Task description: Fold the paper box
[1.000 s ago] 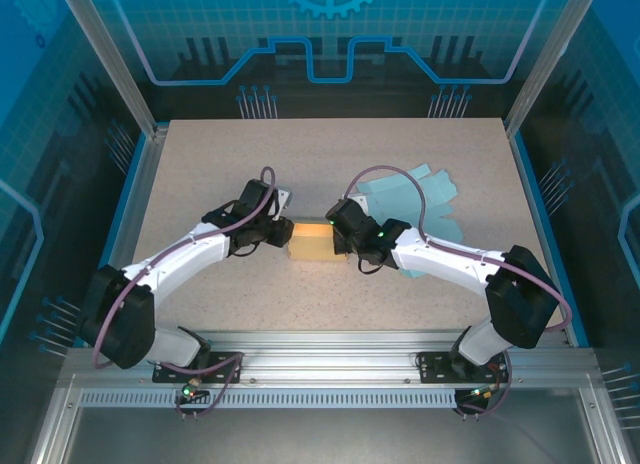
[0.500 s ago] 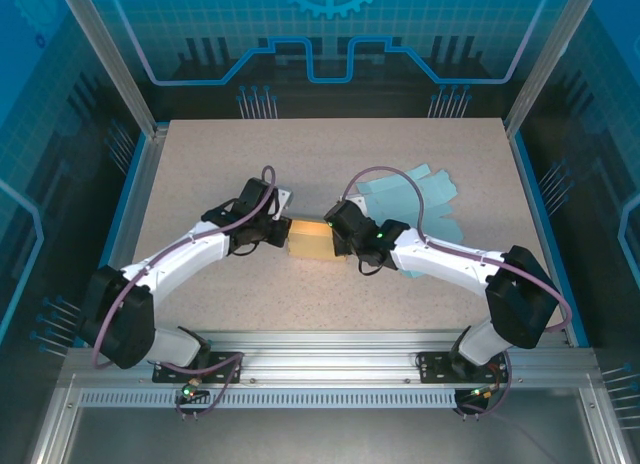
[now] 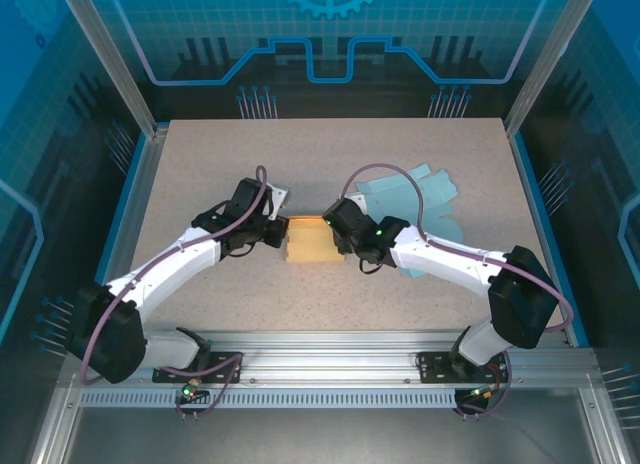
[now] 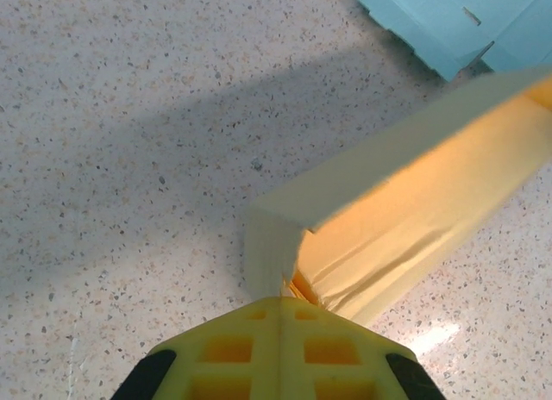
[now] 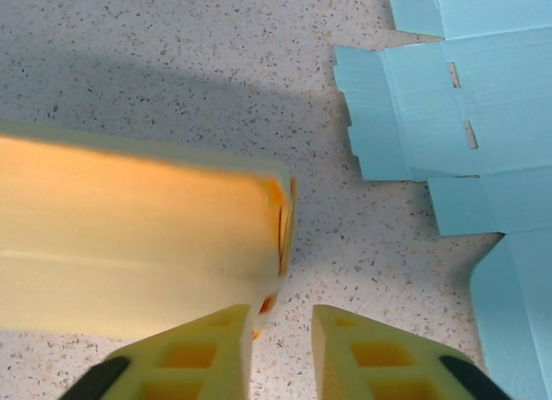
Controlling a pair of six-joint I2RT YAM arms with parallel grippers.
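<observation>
**A:** Count them off for me.

**B:** One yellow paper box (image 3: pixel 311 242), held up above mid-bench between the two arms. Two arms and two grippers. To the right there's a heap of flat pale-blue box blanks (image 3: pixel 420 199) on the speckled bench (image 3: pixel 330 149). They overlap, so I can't give you a number for those.

**A:** How are the arms set?

**B:** Both reach in from the near edge, elbows bowed outward and wrists turned toward each other. The left gripper (image 3: pixel 279 232) sits at the box's left end and the right gripper (image 3: pixel 336 235) at its right end, so the box is bracketed between them.

**A:** Is the left gripper clamped?

**B:** From the left wrist camera, its yellow fingers (image 4: pixel 233 348) are pressed flat together with no gap, and the tips are right at the box's near corner, where a pale flap comes down to them. I can't tell whether any paper is nipped in that seam.

**A:** And the right?

**B:** Its fingers (image 5: pixel 207 348) are slightly parted, with a narrow slot of bare bench between them. The box's end corner sits just above the left-hand finger, and nothing is held.

**A:** What's hard to make out?

**B:** From above, the gripper heads cover both ends of the box. In the wrist views the box runs off the frame edge, the blue blanks are cropped at the right, and the open yellow interior is blurred.
</observation>
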